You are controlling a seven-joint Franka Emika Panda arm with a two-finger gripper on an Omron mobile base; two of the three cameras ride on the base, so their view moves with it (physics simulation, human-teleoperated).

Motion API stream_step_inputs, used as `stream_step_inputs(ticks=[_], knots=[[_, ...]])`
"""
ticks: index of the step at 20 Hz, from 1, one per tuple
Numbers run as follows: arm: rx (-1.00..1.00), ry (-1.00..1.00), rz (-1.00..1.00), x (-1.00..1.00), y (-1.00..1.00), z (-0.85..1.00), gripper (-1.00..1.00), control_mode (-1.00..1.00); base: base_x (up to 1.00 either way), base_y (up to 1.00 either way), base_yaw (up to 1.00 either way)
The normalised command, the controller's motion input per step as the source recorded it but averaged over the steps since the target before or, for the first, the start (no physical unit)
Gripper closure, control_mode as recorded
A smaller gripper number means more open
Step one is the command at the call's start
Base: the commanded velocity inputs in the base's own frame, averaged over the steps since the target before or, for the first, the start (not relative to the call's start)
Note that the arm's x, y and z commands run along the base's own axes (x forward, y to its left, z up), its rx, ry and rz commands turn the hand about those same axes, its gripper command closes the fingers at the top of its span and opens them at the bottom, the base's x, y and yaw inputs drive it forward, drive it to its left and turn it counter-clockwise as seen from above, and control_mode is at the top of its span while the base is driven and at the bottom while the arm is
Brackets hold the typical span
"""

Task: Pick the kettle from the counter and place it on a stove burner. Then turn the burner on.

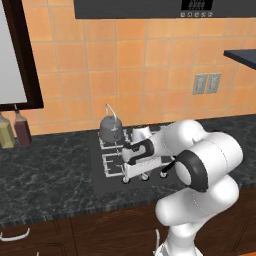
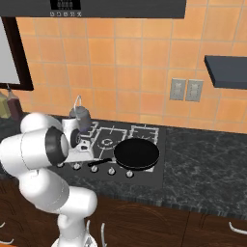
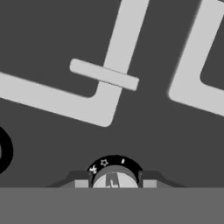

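The grey kettle [image 1: 111, 129] [image 2: 79, 116] stands upright on the rear-left stove burner [image 1: 104, 143] of the black cooktop set into the dark counter [image 1: 45, 170]. My gripper [image 3: 114, 181] [image 1: 129, 176] is down at the cooktop's front edge, well in front of the kettle. In the hand view its two fingertips [image 3: 81, 181] sit tight against both sides of a round grey control knob [image 3: 114, 175] with white marks on its black ring. The jaws are shut on this knob. Pale bars of the front-left grate [image 3: 105, 78] lie just beyond it.
A black frying pan [image 2: 136, 153] sits on the cooktop's right side, handle pointing left. More knobs [image 2: 112, 171] line the front edge. A yellow-green and a dark red bottle stand at the counter's far left. A dark shelf [image 2: 226, 71] juts out at the upper right.
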Motion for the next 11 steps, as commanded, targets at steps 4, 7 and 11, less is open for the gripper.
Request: stream_step_inputs(ticks=[4, 7, 11], knots=[[0.01, -0.06, 0.25, -0.05, 0.00, 0.00, 1.00, -1.00, 0.00, 0.00, 0.00], [0.01, -0.02, 0.25, -0.09, 0.00, 0.00, 1.00, -1.00, 0.00, 0.00, 0.00], [0.02, 0.00, 0.24, -0.12, -0.01, 0.00, 1.00, -1.00, 0.00, 0.00, 0.00]])
